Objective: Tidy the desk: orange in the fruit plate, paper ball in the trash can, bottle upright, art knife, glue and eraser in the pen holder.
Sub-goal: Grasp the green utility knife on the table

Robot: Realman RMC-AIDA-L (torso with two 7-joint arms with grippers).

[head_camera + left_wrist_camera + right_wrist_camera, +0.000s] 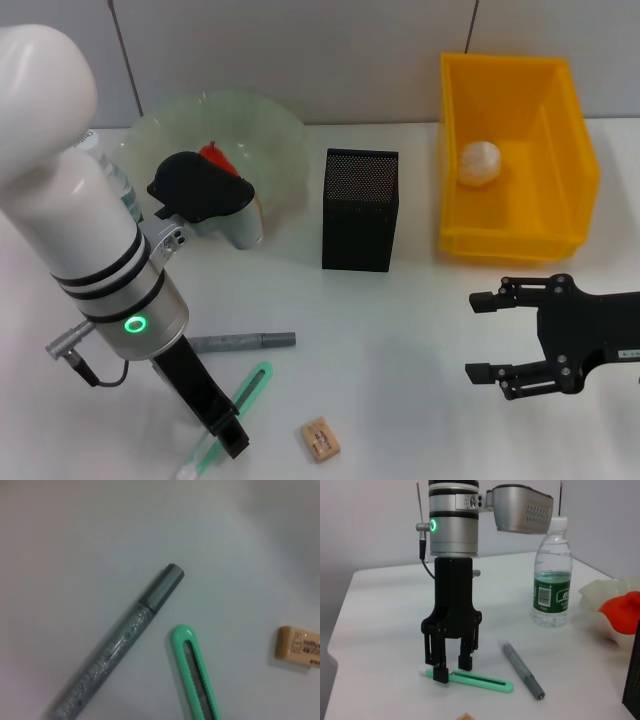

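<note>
The green art knife (235,405) lies near the table's front edge. My left gripper (226,436) stands over its near end, fingers open on either side of the knife (470,682), as the right wrist view of the left gripper (452,669) shows. The grey glue stick (241,342) lies just behind it, the tan eraser (320,440) to its right. Farther back stands the black mesh pen holder (360,210). The orange (213,153) sits in the pale green fruit plate (270,130). A paper ball (480,162) lies in the yellow trash can (560,150). The bottle (551,580) stands upright. My right gripper (472,337) hangs open at the right.
The left wrist view shows the glue stick (115,650), the knife (197,675) and the eraser (299,646) close together on the white table. The left arm's camera housing (205,195) overhangs the plate's front.
</note>
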